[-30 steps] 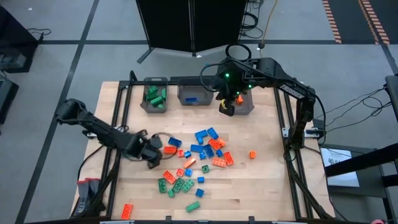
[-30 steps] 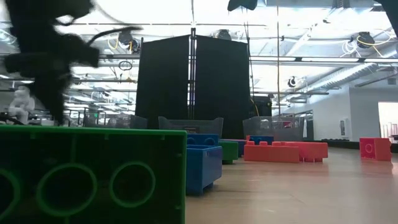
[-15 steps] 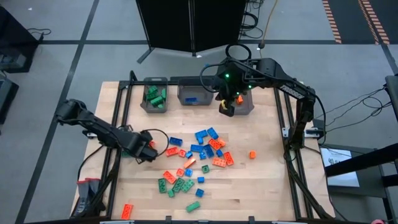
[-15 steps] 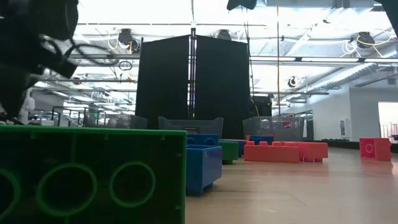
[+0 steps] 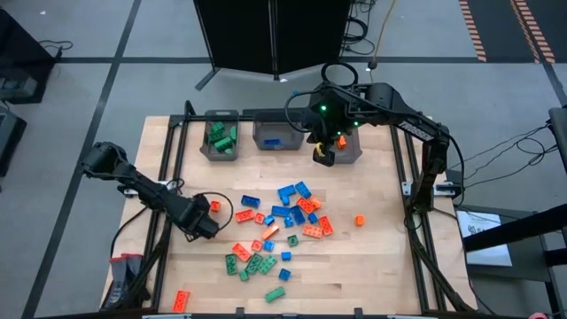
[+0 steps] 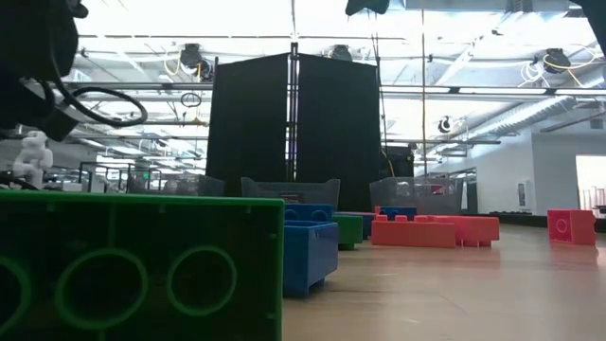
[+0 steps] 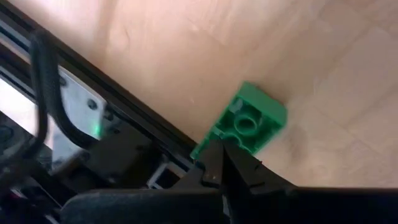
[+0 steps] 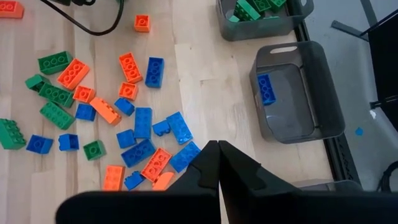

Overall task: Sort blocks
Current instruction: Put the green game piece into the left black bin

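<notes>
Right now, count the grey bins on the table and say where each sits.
3, in a row along the far edge: left bin with green blocks, middle bin with one blue block, right bin partly hidden under the right gripper.

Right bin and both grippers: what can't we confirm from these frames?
- Right bin: high view, the right gripper and arm cover part of its inside; an orange block shows, the rest is unseen.
- Right gripper: right wrist view shows fingers together; any held block is hidden.
- Left gripper: left wrist view shows tips closed at a green block; a real grip is unclear.
- Low view: a close green block blocks the pile.
</notes>
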{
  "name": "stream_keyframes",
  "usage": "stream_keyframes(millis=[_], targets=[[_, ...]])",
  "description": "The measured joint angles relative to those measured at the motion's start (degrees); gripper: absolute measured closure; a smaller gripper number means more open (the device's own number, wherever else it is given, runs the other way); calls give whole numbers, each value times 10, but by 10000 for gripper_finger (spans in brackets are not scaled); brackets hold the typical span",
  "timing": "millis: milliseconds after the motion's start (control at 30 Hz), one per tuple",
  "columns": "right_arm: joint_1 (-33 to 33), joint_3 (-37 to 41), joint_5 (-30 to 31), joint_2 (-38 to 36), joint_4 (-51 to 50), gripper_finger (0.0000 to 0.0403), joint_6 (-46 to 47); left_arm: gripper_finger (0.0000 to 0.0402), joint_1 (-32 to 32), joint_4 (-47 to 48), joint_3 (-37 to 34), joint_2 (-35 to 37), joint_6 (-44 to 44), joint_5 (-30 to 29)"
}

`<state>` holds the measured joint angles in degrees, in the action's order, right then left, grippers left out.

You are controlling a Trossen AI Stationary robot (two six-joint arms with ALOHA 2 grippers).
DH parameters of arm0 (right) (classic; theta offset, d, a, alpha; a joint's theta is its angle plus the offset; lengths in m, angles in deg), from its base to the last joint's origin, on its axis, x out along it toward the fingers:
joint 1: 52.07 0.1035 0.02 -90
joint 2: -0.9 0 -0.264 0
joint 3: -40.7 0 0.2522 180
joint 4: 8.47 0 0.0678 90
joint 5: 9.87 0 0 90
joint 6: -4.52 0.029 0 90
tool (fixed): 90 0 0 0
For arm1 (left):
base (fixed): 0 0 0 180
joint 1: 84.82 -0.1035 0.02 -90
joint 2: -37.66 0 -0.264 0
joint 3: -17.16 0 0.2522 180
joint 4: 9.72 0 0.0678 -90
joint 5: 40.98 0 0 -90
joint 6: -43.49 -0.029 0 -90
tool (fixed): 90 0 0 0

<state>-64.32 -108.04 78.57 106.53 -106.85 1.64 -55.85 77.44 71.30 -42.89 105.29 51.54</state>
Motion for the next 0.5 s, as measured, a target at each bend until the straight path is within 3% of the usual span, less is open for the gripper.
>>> stream_keyframes(millis=[167,500], targets=[[0,0,0,0,0,403,-10,402,26,-8,0,0,39,33],[0,0,0,0,-2,403,-10,401,49,-81,-24,-45,54,2]])
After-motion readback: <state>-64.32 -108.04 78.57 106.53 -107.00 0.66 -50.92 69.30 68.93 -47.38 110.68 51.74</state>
